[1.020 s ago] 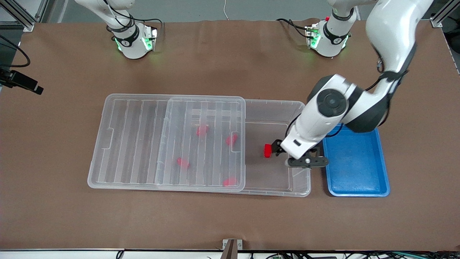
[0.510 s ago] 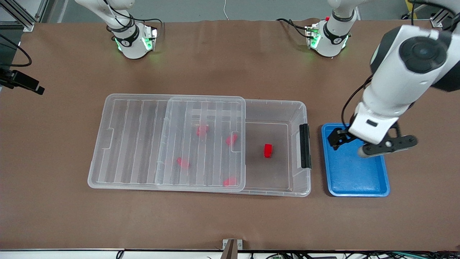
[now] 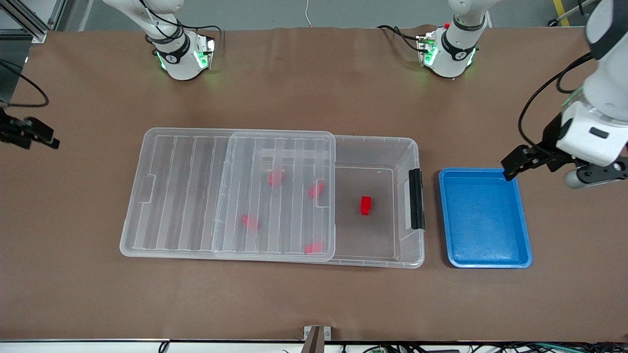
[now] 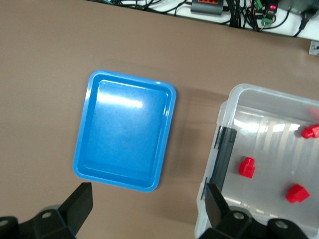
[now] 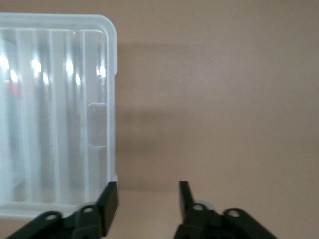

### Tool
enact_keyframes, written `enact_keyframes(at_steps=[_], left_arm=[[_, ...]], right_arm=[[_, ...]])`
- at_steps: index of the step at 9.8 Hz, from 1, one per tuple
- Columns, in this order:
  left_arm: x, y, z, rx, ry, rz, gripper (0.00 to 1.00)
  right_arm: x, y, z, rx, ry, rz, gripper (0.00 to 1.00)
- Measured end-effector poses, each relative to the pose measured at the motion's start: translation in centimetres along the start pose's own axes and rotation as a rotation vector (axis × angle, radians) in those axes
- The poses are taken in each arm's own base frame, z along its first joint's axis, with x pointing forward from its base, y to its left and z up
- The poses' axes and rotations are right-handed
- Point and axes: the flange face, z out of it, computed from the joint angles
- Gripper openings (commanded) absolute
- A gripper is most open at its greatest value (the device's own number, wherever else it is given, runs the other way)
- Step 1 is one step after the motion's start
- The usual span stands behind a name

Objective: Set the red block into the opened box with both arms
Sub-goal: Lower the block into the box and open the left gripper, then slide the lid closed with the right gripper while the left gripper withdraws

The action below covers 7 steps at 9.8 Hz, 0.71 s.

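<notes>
- The left gripper [image 3: 520,162] hangs over the table [image 3: 314,304] just off the blue tray's corner at the left arm's end. In the left wrist view its fingers [image 4: 79,204] are spread wide with nothing between them.
- Both dark fingers of it are plain in the front view. The rest is hidden under the white wrist, and the arm above is cut off by the frame's edge.
- The blue tray [image 3: 483,218] lies beside the box's short end, close to it but apart.
- The red block [image 3: 365,205] lies on the floor of the box [image 3: 407,147], in the uncovered part near the black clip [image 3: 415,198]. Nothing touches it.
- The ribbed lid [image 3: 171,196] sits shifted toward the right arm's end, covering much of the box and overhanging it.
- Four other red blocks [image 3: 276,177] show through the lid only as smeared red patches, so their shapes are hard to make out.
- The right gripper [image 3: 29,135] is over the table at the right arm's end, half cut off by the frame. Its fingers [image 5: 109,199] stand parted, with an empty gap between them, beside the lid's end.
</notes>
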Motion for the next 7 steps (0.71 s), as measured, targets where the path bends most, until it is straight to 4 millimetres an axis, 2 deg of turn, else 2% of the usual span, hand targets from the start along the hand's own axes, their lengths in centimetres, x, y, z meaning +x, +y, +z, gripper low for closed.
enact_keyframes(at_steps=[2, 3, 4, 5, 7], left_arm=[[-0.3, -2.6, -1.8, -0.016, -0.008, 0.073, 1.00], [-0.9, -3.8, -2.7, -0.013, -0.026, 0.095, 1.00], [-1.8, -4.7, -3.6, -0.010, -0.053, 0.102, 1.00], [-2.7, -5.1, -4.1, -0.009, -0.084, 0.116, 1.00], [-4.1, -4.6, -4.5, -0.005, -0.121, 0.157, 1.00]], right_arm=[[2.3, 0.0, 10.1, 0.002, -0.003, -0.066, 0.00], [2.7, -0.6, 14.0, 0.005, -0.012, -0.103, 0.00], [2.6, -1.5, 16.8, 0.009, -0.025, -0.132, 0.00], [2.1, -2.7, 18.6, 0.012, -0.037, -0.156, 0.00], [2.0, -4.9, 19.3, 0.041, -0.038, -0.173, 0.00]])
